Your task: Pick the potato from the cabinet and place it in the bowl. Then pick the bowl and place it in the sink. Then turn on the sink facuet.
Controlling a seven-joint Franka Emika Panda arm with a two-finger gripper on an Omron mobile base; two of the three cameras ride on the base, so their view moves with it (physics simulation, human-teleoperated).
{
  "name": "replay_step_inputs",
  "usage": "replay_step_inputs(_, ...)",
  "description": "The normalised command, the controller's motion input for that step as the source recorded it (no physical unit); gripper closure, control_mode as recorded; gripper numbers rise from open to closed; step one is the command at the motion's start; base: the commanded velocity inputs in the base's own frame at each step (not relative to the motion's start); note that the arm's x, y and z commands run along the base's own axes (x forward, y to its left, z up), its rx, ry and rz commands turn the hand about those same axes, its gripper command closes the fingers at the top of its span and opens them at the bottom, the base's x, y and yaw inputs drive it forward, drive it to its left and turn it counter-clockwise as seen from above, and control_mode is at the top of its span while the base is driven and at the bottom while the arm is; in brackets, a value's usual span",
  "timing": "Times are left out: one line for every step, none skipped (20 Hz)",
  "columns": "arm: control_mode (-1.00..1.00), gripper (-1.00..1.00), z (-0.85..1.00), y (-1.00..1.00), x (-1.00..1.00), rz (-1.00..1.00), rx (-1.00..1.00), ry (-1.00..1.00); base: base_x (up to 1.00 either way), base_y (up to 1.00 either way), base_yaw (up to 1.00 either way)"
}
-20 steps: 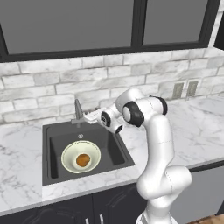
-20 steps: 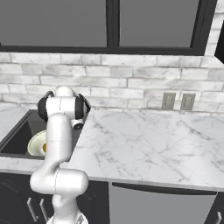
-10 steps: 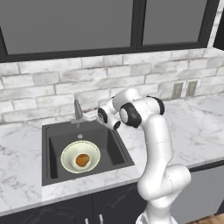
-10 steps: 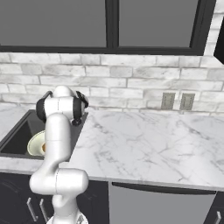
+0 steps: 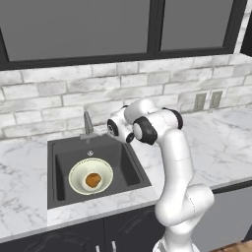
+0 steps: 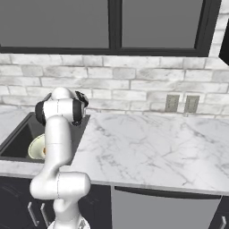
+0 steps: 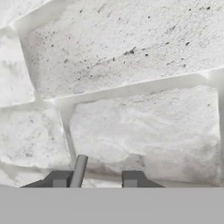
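The black sink [image 5: 125,170] is set in the white marble counter. In it stands the cream-green bowl [image 5: 78,173], with the orange-brown potato [image 5: 92,180] inside. The bowl's rim [image 6: 36,146] peeks out beside my arm in the right base view. The slim grey faucet [image 5: 88,123] rises at the basin's back edge. My gripper [image 5: 109,128] hovers just right of the faucet, facing the brick wall. In the hand view my gripper [image 7: 96,179] is open, and a thin grey faucet rod [image 7: 78,171] stands between the fingertips, close to the left fingertip [image 7: 59,178].
A dark-framed window is above the grey brick backsplash [image 5: 49,101]. Two outlets [image 5: 206,101] sit on the wall to the right. Marble counter [image 6: 147,147] stretches right of the sink.
My hand has shifted slightly left and up, closer to the faucet and the wall. Bowl and potato have stayed still in the sink.
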Motion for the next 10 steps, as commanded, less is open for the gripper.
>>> replay_step_inputs(-1.0, 1.0, -0.3, -0.63, -0.11, 0.0, 0.03, 0.07, 0.0, 0.0, 0.0)
replay_step_inputs(-1.0, 1.0, -0.31, -0.67, -0.14, 0.0, 0.03, 0.07, 0.0, 0.0, 0.0)
replay_step_inputs(-1.0, 1.0, -0.33, -0.69, -0.14, 0.0, 0.03, 0.07, 0.0, 0.0, 0.0)
replay_step_inputs(-1.0, 1.0, -0.32, -0.72, -0.16, 0.0, 0.03, 0.06, 0.0, 0.0, 0.0)
replay_step_inputs(-1.0, 1.0, -0.34, -0.79, -0.21, 0.0, 0.03, 0.05, 0.0, 0.0, 0.0)
replay_step_inputs(-1.0, 1.0, -0.34, -0.83, -0.25, 0.0, 0.04, 0.04, 0.0, 0.0, 0.0)
replay_step_inputs(-1.0, 1.0, -0.34, -0.88, -0.3, 0.0, 0.05, 0.02, 0.0, 0.0, 0.0)
replay_step_inputs(-1.0, 1.0, -0.35, -0.9, -0.34, 0.0, 0.05, 0.01, 0.0, 0.0, 0.0)
replay_step_inputs(-1.0, 1.0, -0.36, -0.93, -0.38, 0.0, 0.06, 0.01, 0.0, 0.0, 0.0)
replay_step_inputs(-1.0, 1.0, -0.36, -0.94, -0.39, 0.0, 0.06, 0.0, 0.0, 0.0, 0.0)
